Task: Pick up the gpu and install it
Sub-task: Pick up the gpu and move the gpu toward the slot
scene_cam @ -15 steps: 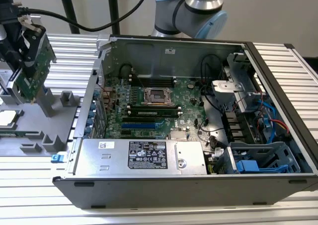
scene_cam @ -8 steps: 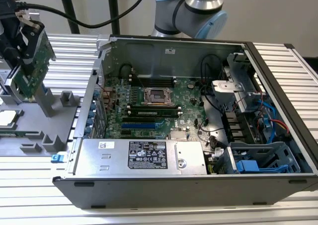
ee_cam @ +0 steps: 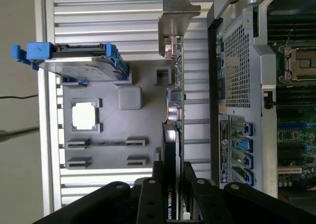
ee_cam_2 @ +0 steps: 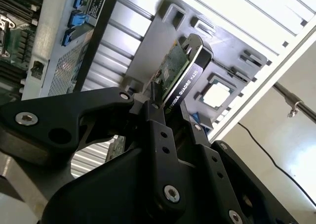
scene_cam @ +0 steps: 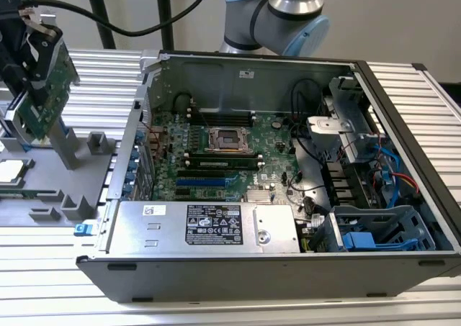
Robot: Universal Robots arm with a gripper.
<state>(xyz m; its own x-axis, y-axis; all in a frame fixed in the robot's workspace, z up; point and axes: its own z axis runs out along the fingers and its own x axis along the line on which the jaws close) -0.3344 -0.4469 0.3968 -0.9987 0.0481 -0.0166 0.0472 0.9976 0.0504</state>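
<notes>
My gripper point(scene_cam: 34, 52) is shut on the gpu point(scene_cam: 45, 99) and holds it in the air above the grey parts tray point(scene_cam: 43, 171), at the exterior view's left, outside the computer case. In the second wrist view the black fingers point(ee_cam_2: 154, 120) clamp the gpu point(ee_cam_2: 183, 80) on both faces, green board on one side and black shroud on the other. In the first wrist view the gpu point(ee_cam: 173, 105) appears edge-on, its silver end bracket point(ee_cam: 175, 16) pointing away from the gripper point(ee_cam: 173, 174).
The open computer case point(scene_cam: 238, 265) lies to the exterior view's right, with the green motherboard point(scene_cam: 223, 150) and its blue slots point(scene_cam: 209, 176) inside. A blue-framed hard drive point(ee_cam: 74, 63) and a processor chip point(ee_cam: 86, 116) sit on the grey tray point(ee_cam: 113, 145).
</notes>
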